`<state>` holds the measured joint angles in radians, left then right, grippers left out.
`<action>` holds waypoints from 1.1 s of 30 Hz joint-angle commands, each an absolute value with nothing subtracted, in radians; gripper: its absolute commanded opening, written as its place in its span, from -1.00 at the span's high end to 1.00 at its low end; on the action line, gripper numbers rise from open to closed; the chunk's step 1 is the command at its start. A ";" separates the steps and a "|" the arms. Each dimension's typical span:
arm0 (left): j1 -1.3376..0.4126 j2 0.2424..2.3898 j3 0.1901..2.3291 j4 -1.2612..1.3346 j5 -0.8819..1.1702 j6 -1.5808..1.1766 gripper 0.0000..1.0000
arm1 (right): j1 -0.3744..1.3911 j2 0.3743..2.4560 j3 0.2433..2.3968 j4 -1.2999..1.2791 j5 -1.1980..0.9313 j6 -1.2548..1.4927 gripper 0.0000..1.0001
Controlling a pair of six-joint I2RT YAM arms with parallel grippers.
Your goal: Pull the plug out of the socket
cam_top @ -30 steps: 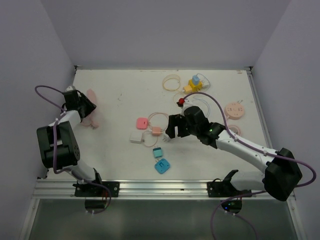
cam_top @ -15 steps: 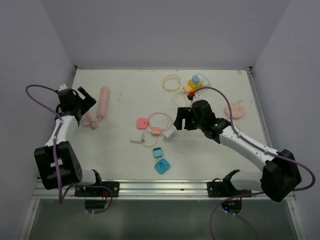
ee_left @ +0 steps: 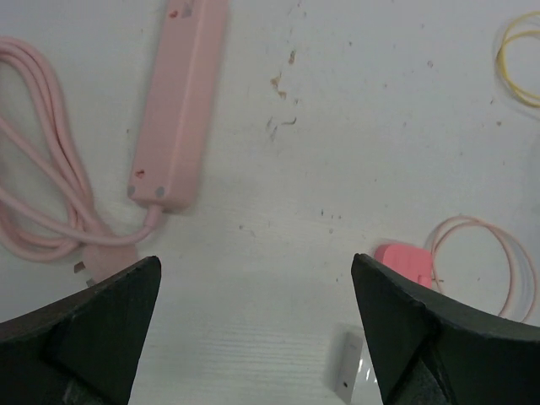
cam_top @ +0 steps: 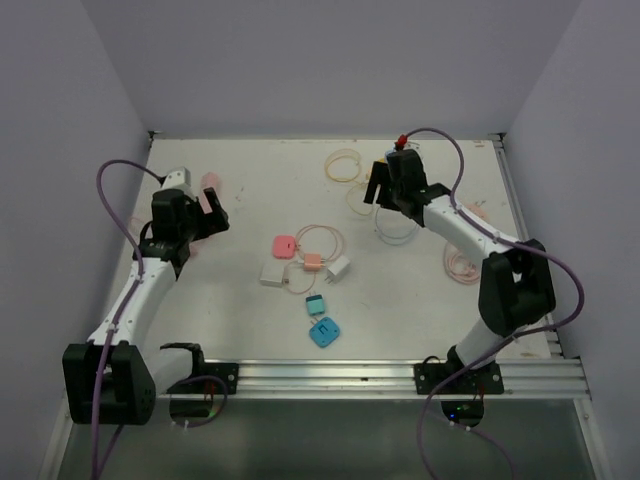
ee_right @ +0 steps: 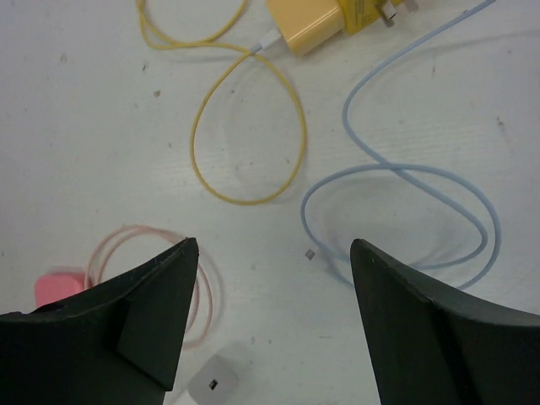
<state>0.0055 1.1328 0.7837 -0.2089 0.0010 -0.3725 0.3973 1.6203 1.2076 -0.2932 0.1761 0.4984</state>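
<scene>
**Hovering open-handed over the cables**

Spreading the right gripper (ee_right: 272,245) wide and gripping nothing, with the yellow adapter (ee_right: 314,25) lying just ahead and its yellow cable (ee_right: 245,202) looping back toward the fingers. Holding the left gripper (ee_left: 255,259) even wider and empty, with the pink power strip (ee_left: 177,101) ahead and to its left.

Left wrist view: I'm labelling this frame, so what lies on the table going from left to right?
Coiled pink cord → pink power strip → white adapter → pink charger → thin pink cable loop.
</scene>
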 commanded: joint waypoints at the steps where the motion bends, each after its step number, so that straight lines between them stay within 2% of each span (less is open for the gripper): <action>1: -0.029 1.089 0.721 -0.190 -0.046 -0.299 -0.96 | 0.387 1.712 1.339 -0.278 0.313 0.555 -0.53; 5: -0.031 1.100 0.762 -0.195 -0.080 -0.290 -0.96 | 0.364 1.847 1.446 -0.167 0.307 0.416 -0.53; 13: -0.031 1.114 0.773 -0.199 -0.069 -0.285 -0.95 | 0.281 2.071 1.683 -0.195 0.242 0.207 -0.57; 27: -0.031 1.140 0.782 -0.201 -0.043 -0.285 -0.94 | 0.229 2.201 1.749 -0.152 0.083 0.051 -0.61; 33: -0.031 1.146 0.781 -0.199 -0.041 -0.287 -0.93 | 0.227 2.226 1.752 -0.182 0.089 0.057 -0.57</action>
<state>-0.0277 1.1454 0.7444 -0.2260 -0.0525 -0.3099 0.2306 2.2230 1.7157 -0.1894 0.1093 0.0803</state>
